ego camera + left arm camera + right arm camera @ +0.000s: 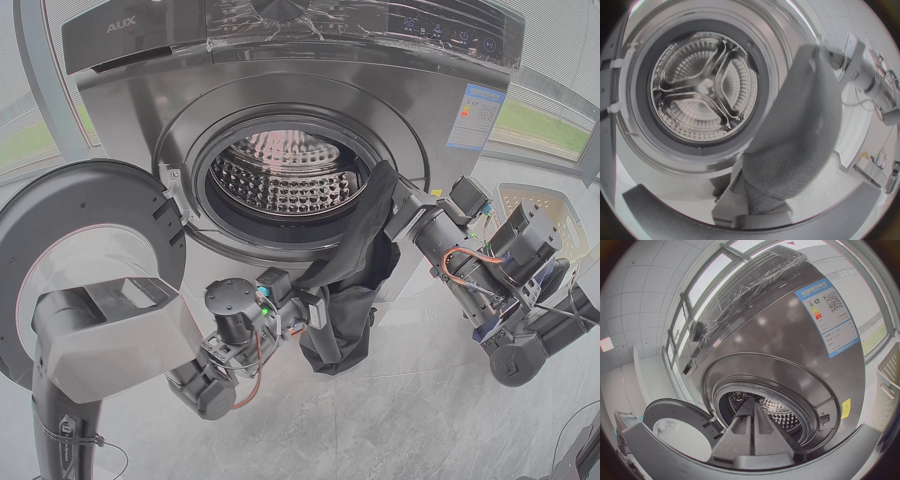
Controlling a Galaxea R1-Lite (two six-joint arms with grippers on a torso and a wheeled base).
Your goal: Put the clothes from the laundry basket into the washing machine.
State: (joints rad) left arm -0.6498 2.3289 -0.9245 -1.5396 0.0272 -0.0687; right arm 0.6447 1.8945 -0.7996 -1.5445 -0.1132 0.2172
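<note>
- I have the dark, limp cloth garment (353, 262) held by 2 hands and draped down the front of the grey front-loading washing machine (400, 106). No part of it is inside yet.
- Right hand (752, 407): fingers together, pinching the garment's top edge. It sits at the right rim of the round opening, just outside the shiny perforated steel drum (281, 169).
- Left hand (745, 190): lower down, below the opening, fingers clamped on a bunched lower fold of the same garment.
- The garment's tail hangs under the left hand, low toward the pale tiled floor (406, 425). I cannot tell if it touches.
- The round dark door with its glass centre (81, 237) is swung fully open on the robot's left, well apart from both hands.
- The beige perforated plastic laundry basket (565, 215) stands to the right of the machine, behind the right arm. Its contents are hidden from me.
- Step in hand, as I judge it: feeding the garment through the opening.
- To do it well, I would take the right hand deep past the dark door seal before letting go, so the top edge drops into the drum, not onto the lip.
- I would then lift the left hand's fold over the lower rim and push it in.
- Risk: the hanging tail may snag on the seal or slide back out.
</note>
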